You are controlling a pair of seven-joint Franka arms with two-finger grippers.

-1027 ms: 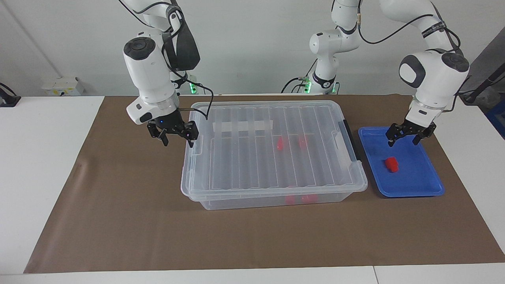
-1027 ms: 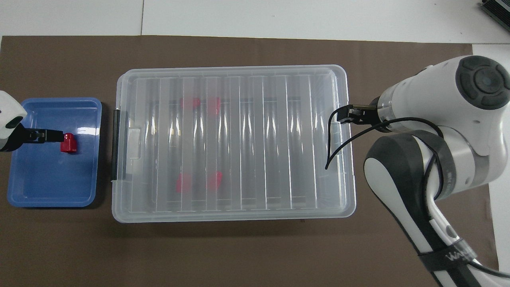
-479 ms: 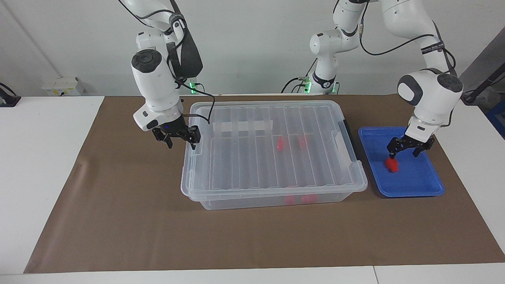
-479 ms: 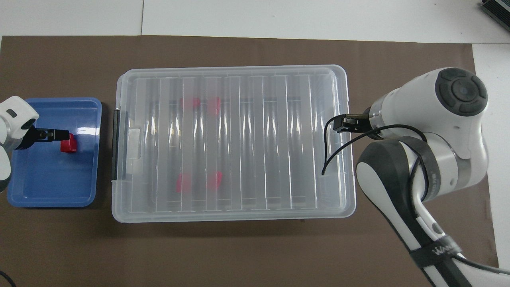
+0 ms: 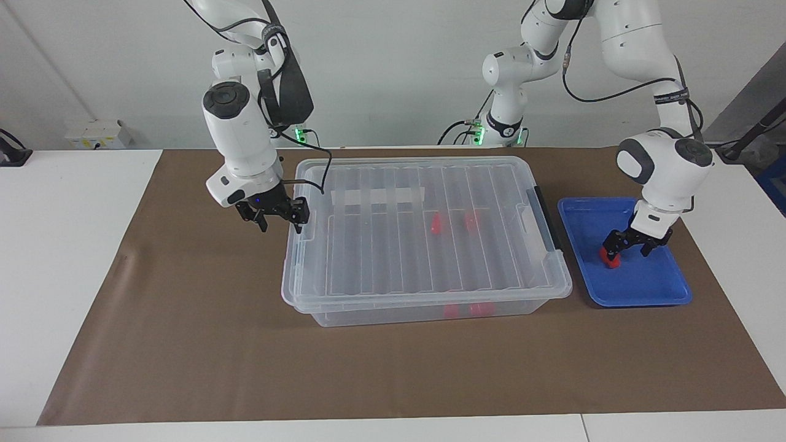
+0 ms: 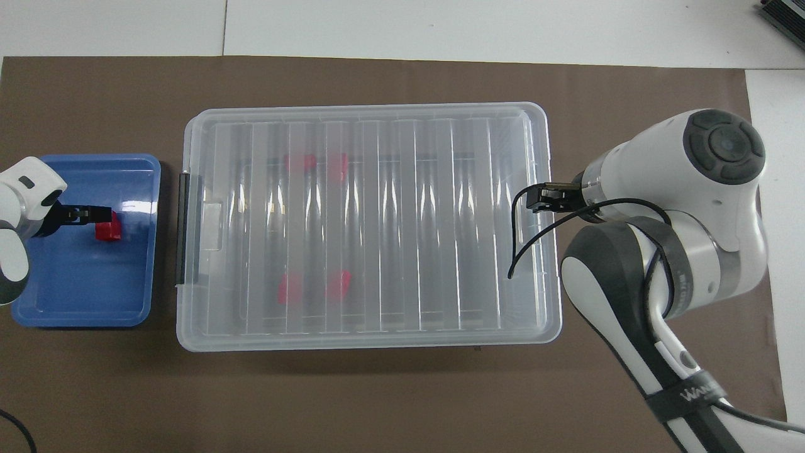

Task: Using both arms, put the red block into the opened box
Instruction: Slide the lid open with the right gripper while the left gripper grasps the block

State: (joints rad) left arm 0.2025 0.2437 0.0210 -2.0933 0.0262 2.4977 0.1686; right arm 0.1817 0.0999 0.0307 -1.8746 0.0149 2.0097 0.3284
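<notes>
The left gripper (image 5: pixel 630 247) has dropped into the blue tray (image 5: pixel 638 288) over the last second, and its jaws now stand wide open astride the red block (image 5: pixel 610 258), one fingertip down against the block and the other out over bare tray. Nothing is gripped yet; the block sits on the tray floor, near the tray's middle, at the left arm's end of the tabletop. To my eye the closing squeeze is the very next thing due.

The right gripper (image 5: pixel 277 216) has drifted in and down a little as well, and hangs at the end rim of the box (image 5: pixel 424 307), about midway along it. Its jaws look spread, holding nothing, though they seem to be narrowing slightly.

The clear lid (image 5: pixel 430 233) lies flat over the box, latch handle (image 5: pixel 543 215) at the tray end. Other red blocks (image 6: pixel 311 286) show through the plastic inside. So I'd judge both arms are just arriving: one to pick the block, the other to lift the lid, which must come up before anything goes in.
</notes>
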